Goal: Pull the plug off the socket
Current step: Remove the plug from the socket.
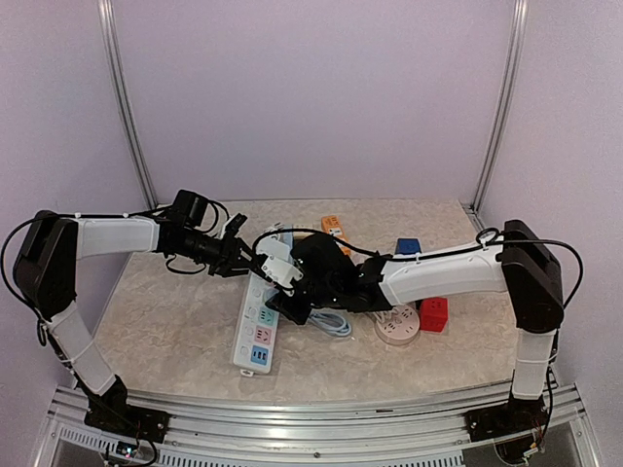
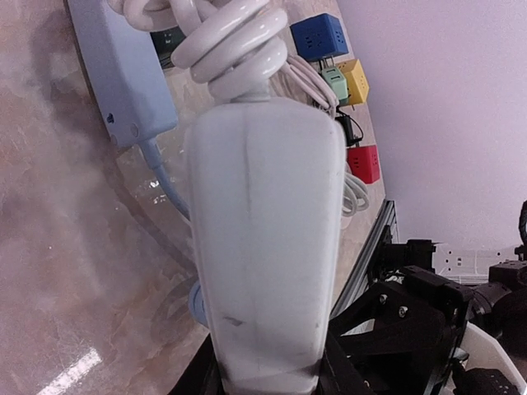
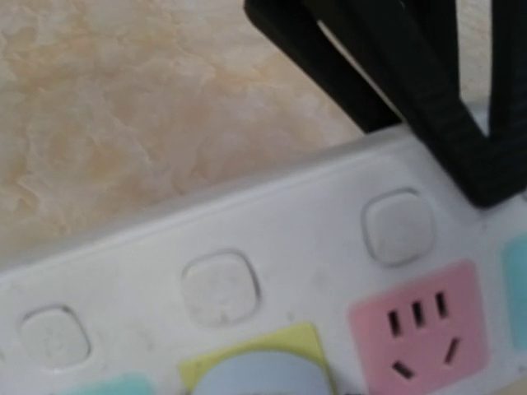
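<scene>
A long white power strip point(image 1: 255, 336) with coloured sockets is held up above the marble table. It fills the right wrist view point(image 3: 272, 247), where a pink socket point(image 3: 416, 329) and a yellow one show. My left gripper point(image 1: 255, 261) is shut on the strip's far end. In the left wrist view the strip's end point(image 2: 263, 239) stands between my jaws, with its coiled white cable on top. I cannot tell whether the plug's prongs sit in a socket. My right gripper point(image 1: 290, 304) rests over the strip's middle; its jaws are hidden.
An orange power strip point(image 1: 332, 225), a blue cube point(image 1: 408, 246) and a red cube point(image 1: 433, 314) sit behind and right of the strip. A round white socket point(image 1: 397, 325) and a loose cable coil point(image 1: 331, 323) lie under the right arm. Black bars point(image 3: 428, 99) cross the right wrist view's top.
</scene>
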Controlling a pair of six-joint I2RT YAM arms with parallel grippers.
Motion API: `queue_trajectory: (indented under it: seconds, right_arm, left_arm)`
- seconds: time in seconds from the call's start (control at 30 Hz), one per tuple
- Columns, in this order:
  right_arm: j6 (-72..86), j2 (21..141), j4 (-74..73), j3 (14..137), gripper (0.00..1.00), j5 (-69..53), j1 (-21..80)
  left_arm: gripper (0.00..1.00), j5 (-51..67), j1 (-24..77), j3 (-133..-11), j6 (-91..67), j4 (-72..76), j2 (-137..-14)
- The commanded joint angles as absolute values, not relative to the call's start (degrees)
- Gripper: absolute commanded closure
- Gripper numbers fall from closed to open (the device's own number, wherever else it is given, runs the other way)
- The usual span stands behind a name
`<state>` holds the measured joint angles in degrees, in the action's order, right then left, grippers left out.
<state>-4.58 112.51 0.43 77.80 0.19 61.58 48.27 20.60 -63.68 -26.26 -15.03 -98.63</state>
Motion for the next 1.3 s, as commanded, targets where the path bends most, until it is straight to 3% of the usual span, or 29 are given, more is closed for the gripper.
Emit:
queue_trajectory:
  seconds: [0.0,0.5,1.27]
  right_arm:
    - [-6.33,111.69,-2.0,80.0,1.0,8.7,62.92]
    - [-8.2,112.81,-3.81,81.88,1.0,17.86,64.78]
    - [1.99,109.62,-0.18,77.86,1.0,-0.57,57.15]
  left_arm:
    - [1.0,47.09,18.93,-65.13,-25.4,-14.48,-98.5]
    - [1.0,47.09,18.63,-65.19,-25.49,-14.56,-98.87]
    - [1.0,47.4,18.6,-65.18,-25.49,-14.47,-98.8]
